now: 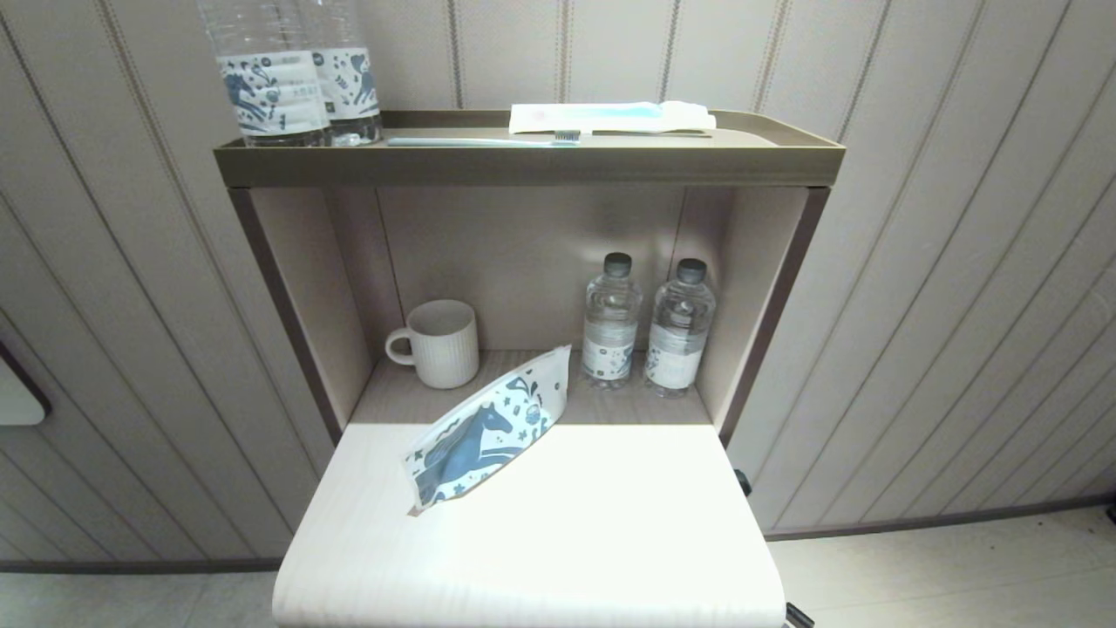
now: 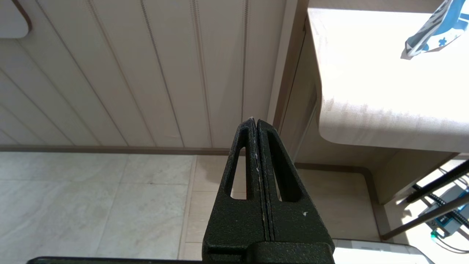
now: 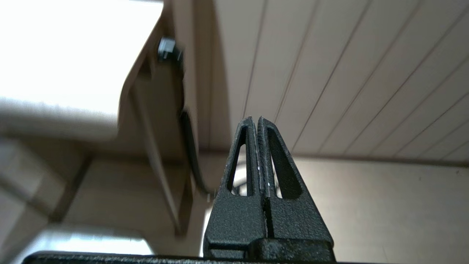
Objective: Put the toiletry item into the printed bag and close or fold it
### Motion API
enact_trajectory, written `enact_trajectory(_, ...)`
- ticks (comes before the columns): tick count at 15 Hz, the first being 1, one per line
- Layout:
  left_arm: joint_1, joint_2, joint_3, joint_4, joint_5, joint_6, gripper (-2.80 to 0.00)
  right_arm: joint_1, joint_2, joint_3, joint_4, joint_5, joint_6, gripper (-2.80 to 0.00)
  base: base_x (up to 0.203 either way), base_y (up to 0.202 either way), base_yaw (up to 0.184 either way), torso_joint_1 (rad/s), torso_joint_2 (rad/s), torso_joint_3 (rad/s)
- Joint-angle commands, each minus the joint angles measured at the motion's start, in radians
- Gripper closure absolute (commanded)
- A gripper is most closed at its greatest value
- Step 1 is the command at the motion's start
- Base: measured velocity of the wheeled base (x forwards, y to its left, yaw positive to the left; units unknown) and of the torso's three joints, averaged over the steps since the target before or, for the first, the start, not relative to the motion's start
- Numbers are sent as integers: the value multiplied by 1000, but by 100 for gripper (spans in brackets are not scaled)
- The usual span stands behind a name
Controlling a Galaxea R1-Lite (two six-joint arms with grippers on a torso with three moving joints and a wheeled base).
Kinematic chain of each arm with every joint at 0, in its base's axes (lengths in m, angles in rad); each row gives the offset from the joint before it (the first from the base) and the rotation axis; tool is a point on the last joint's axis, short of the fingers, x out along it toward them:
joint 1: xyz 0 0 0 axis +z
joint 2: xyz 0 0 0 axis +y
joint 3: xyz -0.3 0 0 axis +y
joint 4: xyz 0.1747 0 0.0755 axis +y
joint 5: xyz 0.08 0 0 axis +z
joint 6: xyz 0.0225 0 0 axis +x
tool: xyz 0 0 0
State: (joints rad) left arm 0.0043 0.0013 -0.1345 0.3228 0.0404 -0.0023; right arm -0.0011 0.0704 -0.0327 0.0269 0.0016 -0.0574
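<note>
The printed bag (image 1: pixel 488 427), a white pouch with a dark blue horse and stars, lies slanted on the pale table top (image 1: pixel 610 523), its far end reaching into the lower shelf opening. One corner of the printed bag (image 2: pixel 434 35) shows in the left wrist view. I see no white comb in any view. My left gripper (image 2: pixel 254 121) is shut and empty, low beside the table's left side, above the floor. My right gripper (image 3: pixel 255 119) is shut and empty too, low by the table's right side. Neither arm shows in the head view.
A ribbed white mug (image 1: pixel 440 342) and two small water bottles (image 1: pixel 645 324) stand in the lower shelf. On the top tray (image 1: pixel 523 164) are two horse-label bottles (image 1: pixel 292 78), a pale blue toothbrush (image 1: pixel 479 140) and a white packet with a blue stripe (image 1: pixel 610 115).
</note>
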Motion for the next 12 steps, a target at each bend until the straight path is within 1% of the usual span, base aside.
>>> enact_trajectory(1, 0, 1, 1, 6, 1, -1, 0, -7, -70, 25, -110, -12, 22, 0, 0, 0, 0, 0, 0, 0)
enact_trajectory(3, 0, 0, 3, -6, -2, -2, 0, -8, -70, 33, -93, -20, 49, 0, 0, 0, 0, 0, 0, 0)
enact_trajectory(5, 0, -1, 10, -23, 5, -21, 0, -8, -70, 33, -93, -23, 60, 0, 0, 0, 0, 0, 0, 0)
enact_trajectory(6, 0, 0, 25, -62, -4, -23, 0, -8, -70, 33, -93, -23, 59, 0, 0, 0, 0, 0, 0, 0)
enact_trajectory(7, 0, 1, 59, -167, -11, -21, 0, -8, -70, 33, -93, -23, 59, 0, 0, 0, 0, 0, 0, 0)
enact_trajectory(8, 0, 0, 106, -295, -19, -12, 0, -8, -70, 33, -93, -20, 57, 0, 0, 0, 0, 0, 0, 0)
enact_trajectory(9, 0, 0, 121, -333, -27, -2, 0, -8, -70, 33, -91, -20, 55, 0, 0, 0, 0, 0, 0, 0)
enact_trajectory(10, 0, 0, 134, -304, -34, 8, 0, -8, -70, 33, -90, -20, 44, 0, 0, 0, 0, 0, 0, 0)
enact_trajectory(12, 0, 0, 134, -303, -34, 8, 0, -8, -70, 33, -90, -17, 31, 0, 0, 0, 0, 0, 0, 0)
